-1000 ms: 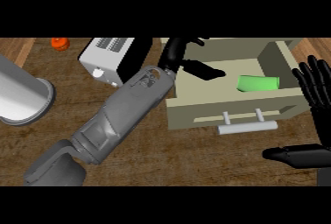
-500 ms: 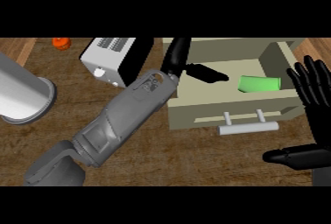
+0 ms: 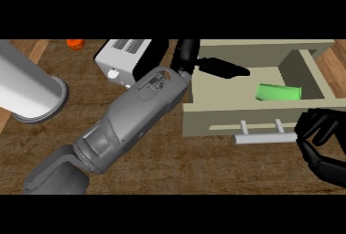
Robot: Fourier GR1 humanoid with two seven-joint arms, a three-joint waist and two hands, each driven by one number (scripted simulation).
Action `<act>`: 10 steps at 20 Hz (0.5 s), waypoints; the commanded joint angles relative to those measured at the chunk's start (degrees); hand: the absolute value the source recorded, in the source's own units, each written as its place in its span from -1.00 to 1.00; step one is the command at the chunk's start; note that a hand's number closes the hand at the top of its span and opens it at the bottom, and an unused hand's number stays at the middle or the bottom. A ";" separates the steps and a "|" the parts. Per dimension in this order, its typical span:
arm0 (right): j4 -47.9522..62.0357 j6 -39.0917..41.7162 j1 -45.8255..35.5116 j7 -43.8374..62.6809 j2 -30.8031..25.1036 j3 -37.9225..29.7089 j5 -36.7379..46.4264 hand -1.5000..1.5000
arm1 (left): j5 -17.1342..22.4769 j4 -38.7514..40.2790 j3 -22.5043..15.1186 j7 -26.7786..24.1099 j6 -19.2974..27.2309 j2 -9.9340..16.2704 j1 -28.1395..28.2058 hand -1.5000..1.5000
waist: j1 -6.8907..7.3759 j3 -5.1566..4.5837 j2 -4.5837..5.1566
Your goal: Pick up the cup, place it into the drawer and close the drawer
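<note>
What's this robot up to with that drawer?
It is putting a cup away. The green cup already lies inside the open drawer. The left hand reaches over the drawer's left side, fingers out and holding nothing. The right hand sits by the right end of the drawer handle, fingers curled, seemingly ready to push the drawer shut. A white toaster and a metal cylinder stand to the left.

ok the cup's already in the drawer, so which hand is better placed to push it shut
Right. The right hand is curled beside the end of the drawer's handle, at the front it must push. The left hand reaches over the drawer's back corner, away from the front. The cup lies inside.
</note>
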 commanded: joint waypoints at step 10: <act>-4.21 -1.46 5.67 0.59 -1.60 7.10 20.32 1.00 | -0.25 -17.20 5.06 7.48 -1.81 12.59 9.23 -1.00 | 3.20 -0.03 -0.70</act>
